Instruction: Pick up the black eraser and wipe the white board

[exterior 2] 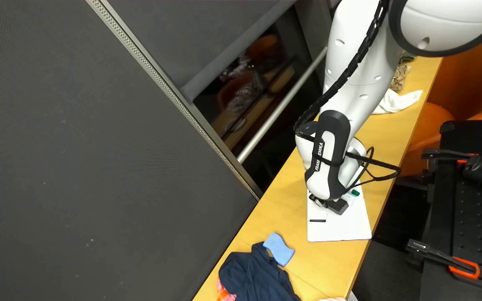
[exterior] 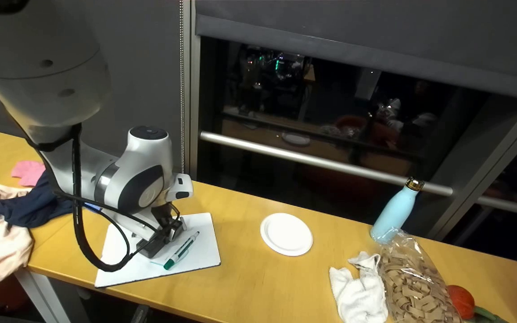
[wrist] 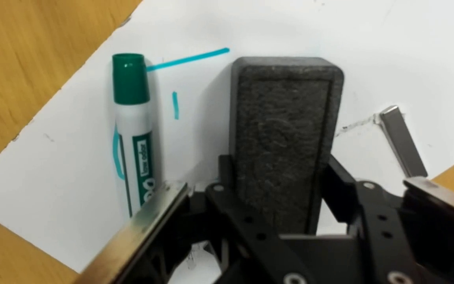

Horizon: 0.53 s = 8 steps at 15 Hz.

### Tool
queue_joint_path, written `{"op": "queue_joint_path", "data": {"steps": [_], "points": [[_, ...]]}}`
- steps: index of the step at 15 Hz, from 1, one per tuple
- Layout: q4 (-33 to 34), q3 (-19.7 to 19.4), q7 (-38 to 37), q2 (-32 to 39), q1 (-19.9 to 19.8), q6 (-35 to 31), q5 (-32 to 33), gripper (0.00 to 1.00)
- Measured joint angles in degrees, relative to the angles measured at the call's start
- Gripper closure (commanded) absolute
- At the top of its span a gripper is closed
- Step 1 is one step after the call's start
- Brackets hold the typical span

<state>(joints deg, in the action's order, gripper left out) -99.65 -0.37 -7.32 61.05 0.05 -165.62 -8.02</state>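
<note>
The black eraser (wrist: 282, 130) is a dark, felt-faced block and fills the middle of the wrist view. My gripper (wrist: 277, 169) has one finger against each long side of it and is shut on it. In both exterior views the eraser (exterior: 150, 247) (exterior 2: 338, 206) shows under the wrist, at or just above the white board (exterior: 207, 255); I cannot tell if it touches. The board also shows in the wrist view (wrist: 65, 201), with teal strokes (wrist: 189, 60) left of the eraser. Part of the eraser's near end is hidden by the gripper.
A green-capped marker (wrist: 132, 118) lies on the board beside the eraser. A small grey metal bar (wrist: 402, 142) sits on its other side. A white plate (exterior: 286, 234), white cloth (exterior: 359, 291), blue bottle (exterior: 395, 213) and dark clothing (exterior 2: 257, 276) are on the table.
</note>
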Motion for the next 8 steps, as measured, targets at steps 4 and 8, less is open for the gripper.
{"op": "queue_joint_path", "data": {"steps": [4, 8], "points": [[-1.2, 0.4, 0.5, -0.5, 0.0, 0.0, 0.0, 0.69], [-2.4, 0.5, 1.1, -1.1, 0.1, 0.0, 0.0, 0.69]]}}
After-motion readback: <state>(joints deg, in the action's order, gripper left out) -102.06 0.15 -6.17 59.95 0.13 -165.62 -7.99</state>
